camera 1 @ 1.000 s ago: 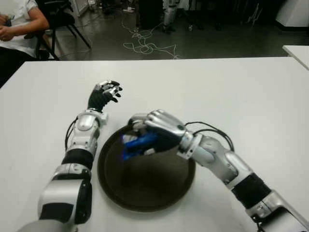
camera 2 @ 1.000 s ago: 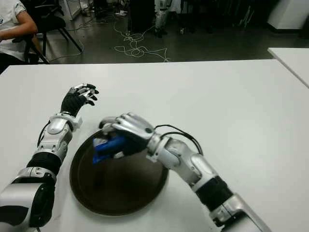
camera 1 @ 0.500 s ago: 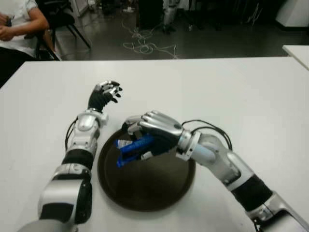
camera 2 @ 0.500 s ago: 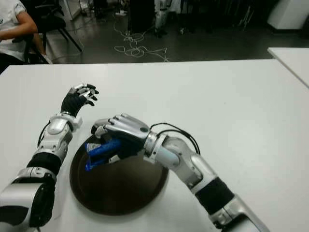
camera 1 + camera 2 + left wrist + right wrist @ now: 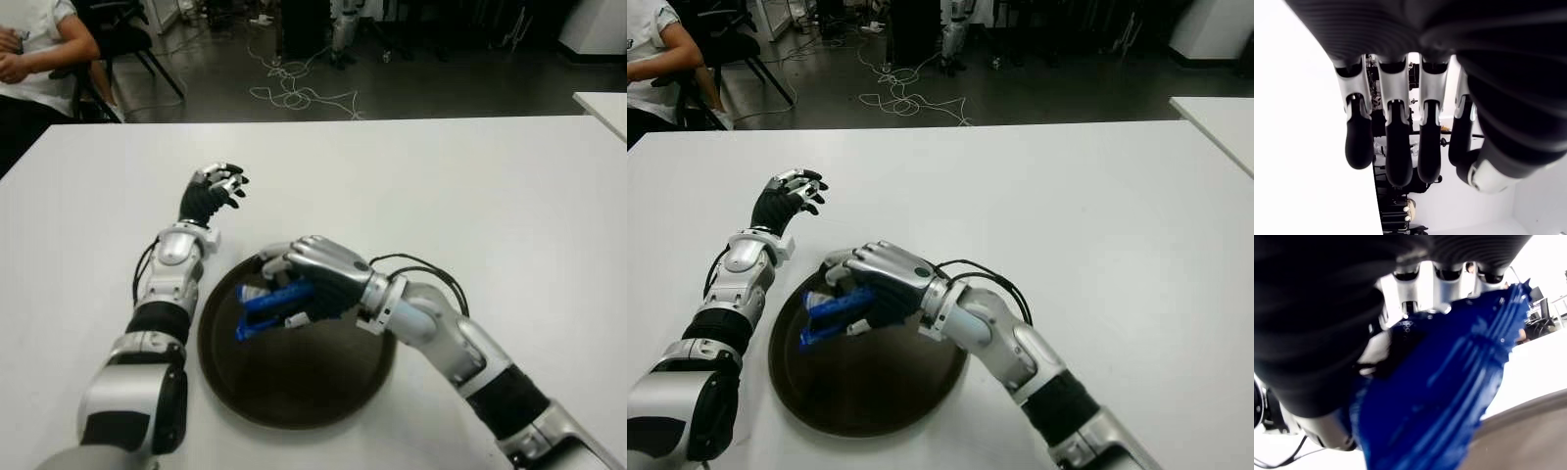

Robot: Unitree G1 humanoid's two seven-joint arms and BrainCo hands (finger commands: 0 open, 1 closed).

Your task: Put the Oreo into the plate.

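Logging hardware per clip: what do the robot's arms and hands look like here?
Both arms are silver metallic shells with black joint bands. The left hand has a black palm and silver-and-black fingers; the right hand shows a silver segmented back. Black cables loop at the right wrist, and a thinner one runs along the left forearm.

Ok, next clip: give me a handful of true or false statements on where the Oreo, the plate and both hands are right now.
1. The right robot hand grips the blue Oreo pack. True.
2. The Oreo pack lies loose on the table, clear of any hand. False: it is held over the dark plate.
3. The left robot hand holds a second pack. False: its fingers are relaxed and hold nothing.
4. The left robot hand shows beyond the plate, on its left side. True.
5. The plate is white. False: it is dark brown.
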